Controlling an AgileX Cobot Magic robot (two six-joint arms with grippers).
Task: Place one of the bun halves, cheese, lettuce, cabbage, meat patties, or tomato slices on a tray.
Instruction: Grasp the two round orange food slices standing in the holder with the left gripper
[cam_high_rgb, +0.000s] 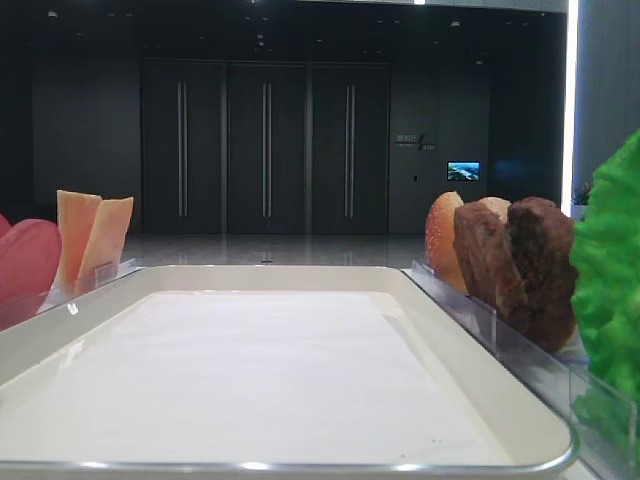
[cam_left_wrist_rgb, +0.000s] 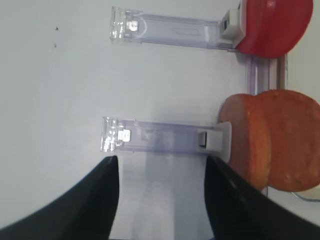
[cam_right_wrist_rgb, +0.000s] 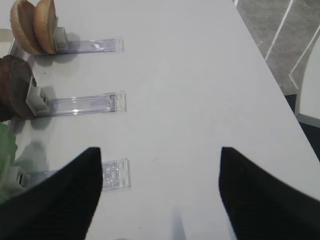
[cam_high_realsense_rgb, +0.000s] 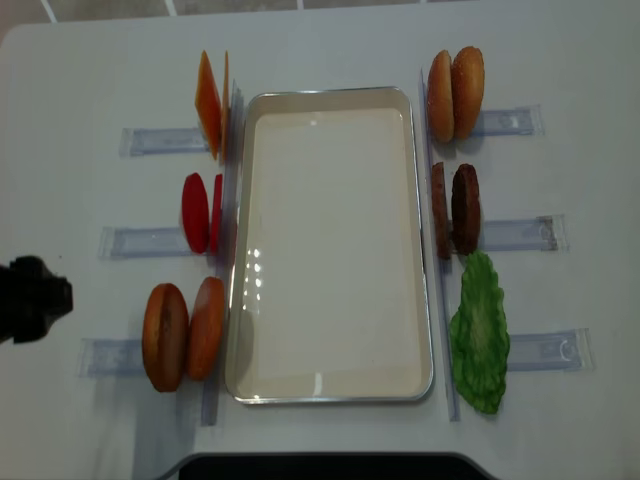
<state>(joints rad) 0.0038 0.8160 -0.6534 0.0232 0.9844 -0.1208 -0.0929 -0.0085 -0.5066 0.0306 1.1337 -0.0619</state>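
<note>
Six groups of burger parts stand in clear holders around the tray (cam_high_realsense_rgb: 330, 385), which we take as our landmark on the white worktop (cam_high_realsense_rgb: 90, 60). Left of the tray, far to near, we note cheese slices (cam_high_realsense_rgb: 209, 103), tomato slices (cam_high_realsense_rgb: 196, 212) and a pair of bun halves (cam_high_realsense_rgb: 185, 334). Right of the tray, far to near: a second bun pair (cam_high_realsense_rgb: 455, 94), meat patties (cam_high_realsense_rgb: 456, 209) and lettuce (cam_high_realsense_rgb: 481, 335). All stand just beside the tray's long rims; its floor carries only a pale liner.

Left claw (cam_left_wrist_rgb: 160, 200): its two dark fingers (cam_left_wrist_rgb: 102, 200) stand apart with nothing between them, over the clear holder (cam_left_wrist_rgb: 155, 136) of the near-left bun pair (the buns sit at the holder's tray end, untouched). Its arm (cam_high_realsense_rgb: 30, 297) shows well left of the tray.

Right claw (cam_right_wrist_rgb: 157, 195): fingers spread wide, holding nothing, above the worktop right of the tray, by the lettuce holder (cam_right_wrist_rgb: 116, 175).
</note>
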